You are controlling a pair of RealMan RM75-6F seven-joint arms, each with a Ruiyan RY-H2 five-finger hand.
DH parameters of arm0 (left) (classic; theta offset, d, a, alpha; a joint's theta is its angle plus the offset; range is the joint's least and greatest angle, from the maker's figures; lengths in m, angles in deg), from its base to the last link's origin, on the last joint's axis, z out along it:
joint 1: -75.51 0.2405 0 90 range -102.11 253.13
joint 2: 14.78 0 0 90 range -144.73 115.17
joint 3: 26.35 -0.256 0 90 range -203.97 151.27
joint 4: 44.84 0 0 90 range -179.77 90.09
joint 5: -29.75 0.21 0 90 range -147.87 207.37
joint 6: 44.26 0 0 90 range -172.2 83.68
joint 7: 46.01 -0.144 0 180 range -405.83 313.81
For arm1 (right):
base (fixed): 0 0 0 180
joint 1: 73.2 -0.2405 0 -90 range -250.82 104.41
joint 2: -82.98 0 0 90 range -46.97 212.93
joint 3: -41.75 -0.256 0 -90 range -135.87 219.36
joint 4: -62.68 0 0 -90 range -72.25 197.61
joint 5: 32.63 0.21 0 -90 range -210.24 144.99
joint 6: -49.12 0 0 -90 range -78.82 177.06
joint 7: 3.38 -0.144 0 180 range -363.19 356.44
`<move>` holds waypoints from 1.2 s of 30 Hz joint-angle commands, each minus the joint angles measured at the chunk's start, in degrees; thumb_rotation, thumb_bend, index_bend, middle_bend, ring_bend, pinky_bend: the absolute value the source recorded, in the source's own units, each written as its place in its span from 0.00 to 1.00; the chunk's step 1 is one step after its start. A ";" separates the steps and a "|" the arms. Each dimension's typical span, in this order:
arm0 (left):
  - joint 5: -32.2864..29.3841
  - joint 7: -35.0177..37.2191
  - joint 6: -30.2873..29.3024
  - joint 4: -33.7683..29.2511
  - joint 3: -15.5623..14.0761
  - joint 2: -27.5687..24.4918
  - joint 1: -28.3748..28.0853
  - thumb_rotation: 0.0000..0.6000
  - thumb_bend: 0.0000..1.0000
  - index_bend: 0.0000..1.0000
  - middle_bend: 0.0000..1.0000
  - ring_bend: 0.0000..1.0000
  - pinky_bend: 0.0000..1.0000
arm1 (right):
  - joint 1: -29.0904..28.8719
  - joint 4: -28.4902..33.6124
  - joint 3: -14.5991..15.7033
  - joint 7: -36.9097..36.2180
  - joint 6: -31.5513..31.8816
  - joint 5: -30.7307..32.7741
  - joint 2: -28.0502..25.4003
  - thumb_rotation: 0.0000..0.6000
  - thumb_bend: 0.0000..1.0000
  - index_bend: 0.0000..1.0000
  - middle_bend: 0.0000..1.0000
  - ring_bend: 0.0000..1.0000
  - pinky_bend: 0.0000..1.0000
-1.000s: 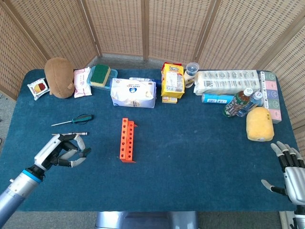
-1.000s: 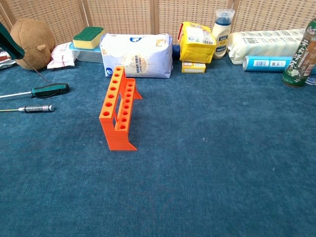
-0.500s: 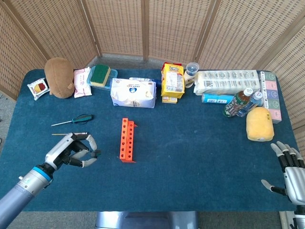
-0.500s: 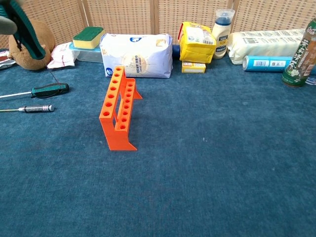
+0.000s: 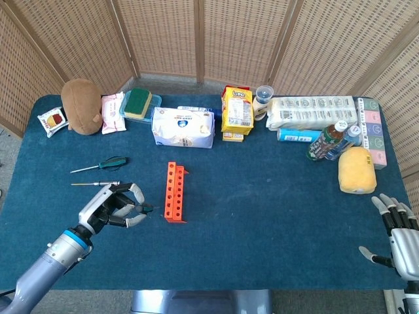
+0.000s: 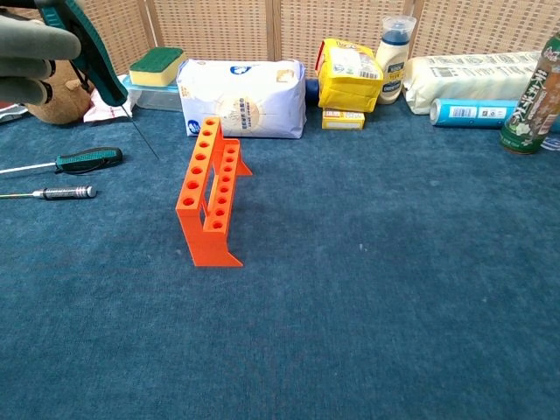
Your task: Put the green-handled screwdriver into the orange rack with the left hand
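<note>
Backdrop: woven wicker screens stood behind a table covered in dark blue cloth [image 5: 262, 216], with packets and bottles lined up along its far edge.

Change: over the last second we saw the left hand [image 5: 116, 209] travel to the right, from well apart from the orange plastic rack with its two rows of holes [image 5: 173, 191] to just beside the rack's near end. In the chest view, more of the hand and tool came into frame at the upper left.

Meaning: we judged the pick-up done and the carry nearly over. What remained was to bring the tip above a hole and lower it in.

Left hand: its fingers were curled round the thin-shafted screwdriver with the teal-green handle [image 6: 92, 63], held up off the cloth.

Screwdriver's place: it was in that grip, above the table and left of the rack, not yet over any hole.

Screwdriver's look: the handle was slim and green, mostly in view below the fingers. The dark shaft was very fine and slanted downward and toward the rack, so it was not yet upright.

Right hand: it hung still above the table near its near right corner, fingers spread, holding nothing.

Others: a darker green-and-black-handled screwdriver [image 5: 99, 165] and a silver metal-handled one [image 5: 96, 184] lay flat on the cloth, left of the rack.
</note>
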 commanded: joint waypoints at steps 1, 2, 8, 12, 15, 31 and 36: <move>-0.46 -0.71 0.51 -0.66 0.30 0.52 0.34 1.00 0.32 0.63 1.00 1.00 1.00 | 0.04 0.03 -0.01 -0.12 0.07 0.01 -0.07 1.00 0.00 0.04 0.04 0.04 0.00; -0.74 -1.28 0.76 -0.81 0.31 0.60 0.41 1.00 0.32 0.63 1.00 1.00 1.00 | 0.09 0.01 -0.04 -0.28 0.20 0.03 -0.12 1.00 0.00 0.04 0.04 0.04 0.00; -2.38 -2.23 1.77 -0.84 0.87 1.41 0.71 1.00 0.32 0.63 1.00 1.00 1.00 | 0.15 -0.12 -0.10 -0.71 0.38 0.03 -0.25 1.00 0.00 0.04 0.04 0.04 0.00; -3.03 -2.65 2.43 -0.48 1.28 2.31 0.78 1.00 0.32 0.63 1.00 1.00 1.00 | 0.20 -0.14 -0.11 -0.90 0.53 -0.06 -0.33 1.00 0.00 0.04 0.04 0.04 0.00; -3.33 -2.98 2.68 -0.22 1.60 2.68 0.86 1.00 0.32 0.64 1.00 1.00 1.00 | 0.25 -0.18 -0.15 -1.10 0.65 -0.03 -0.40 1.00 0.00 0.04 0.04 0.04 0.00; -6.13 -5.44 4.39 1.62 3.06 5.42 0.87 1.00 0.32 0.64 1.00 1.00 1.00 | 0.25 -0.34 -0.21 -1.74 0.69 -0.01 -0.62 1.00 0.00 0.04 0.04 0.04 0.00; -7.22 -6.54 4.59 2.06 3.63 6.29 0.76 1.00 0.32 0.64 1.00 1.00 1.00 | 0.31 -0.32 -0.17 -1.76 0.80 -0.12 -0.64 1.00 0.00 0.04 0.04 0.04 0.00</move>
